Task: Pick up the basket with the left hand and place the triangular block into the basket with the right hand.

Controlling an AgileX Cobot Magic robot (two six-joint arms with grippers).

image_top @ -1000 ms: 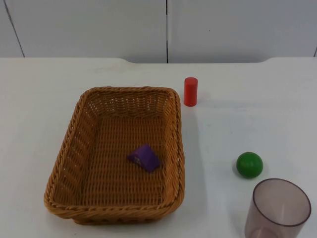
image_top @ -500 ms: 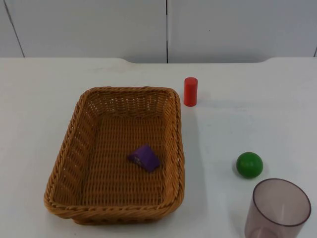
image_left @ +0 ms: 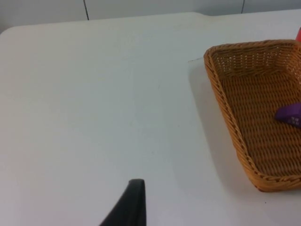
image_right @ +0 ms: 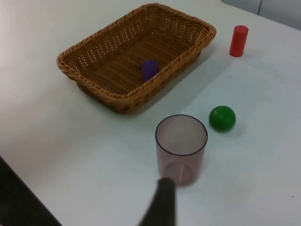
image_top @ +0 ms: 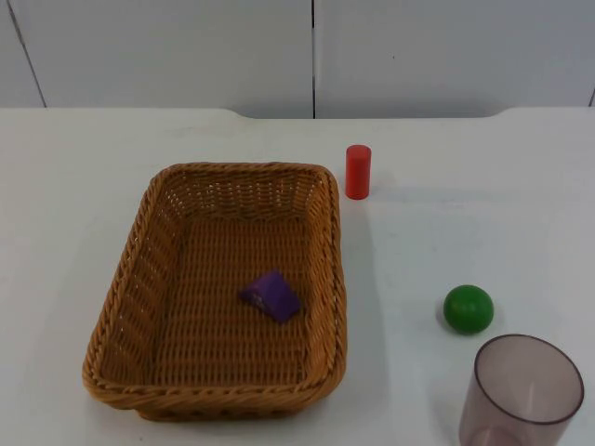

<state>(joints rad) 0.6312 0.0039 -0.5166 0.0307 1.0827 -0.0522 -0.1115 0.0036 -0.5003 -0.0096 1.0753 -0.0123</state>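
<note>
A brown wicker basket [image_top: 139, 260] stands on the white table, left of the middle. A purple triangular block [image_top: 271, 295] lies on its woven floor, a little right of centre. The left wrist view shows the same basket [image_left: 225, 108] and block [image_left: 290, 114] off to one side, and my left gripper [image_left: 134, 202] hangs over bare table, well apart from the rim. My right gripper [image_right: 162, 202] is raised over the table, just short of a cup. Beyond the cup the basket [image_right: 108, 96] holds the block [image_right: 149, 68]. Both arms wait away from the basket.
A red cylinder [image_top: 358, 171] stands upright just past the basket's far right corner. To the right are a green ball [image_top: 468, 308] and a translucent purple-grey cup [image_top: 525, 390] at the front edge. The grey partition wall [image_top: 186, 56] closes the far side.
</note>
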